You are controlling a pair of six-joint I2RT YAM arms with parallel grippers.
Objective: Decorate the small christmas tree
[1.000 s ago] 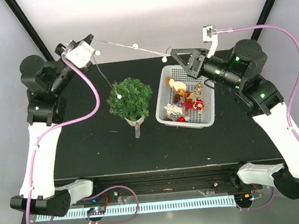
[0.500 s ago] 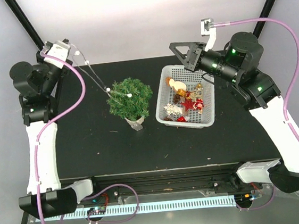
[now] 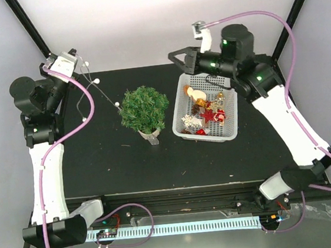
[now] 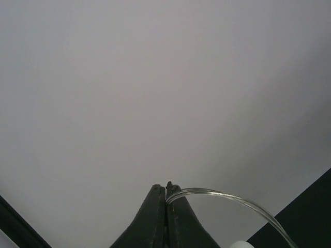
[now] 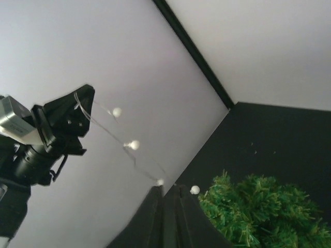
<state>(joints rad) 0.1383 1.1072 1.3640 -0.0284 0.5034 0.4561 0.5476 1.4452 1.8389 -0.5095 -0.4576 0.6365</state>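
Your left gripper (image 4: 166, 187) has its fingers pinched on a clear bead strand (image 4: 227, 199), which arcs away to the right of the tips. Your right gripper (image 5: 166, 188) has its fingers almost pressed together; you cannot tell whether they hold anything. The small christmas tree (image 5: 258, 212) stands on the table (image 3: 98, 160), left of and below the right fingertips and well apart from the left ones.

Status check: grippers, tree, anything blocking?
Left gripper shut on bead string. Right gripper shut, seemingly empty. Small christmas tree upright, string sagging to its left side. Ornament basket beside it, apart.
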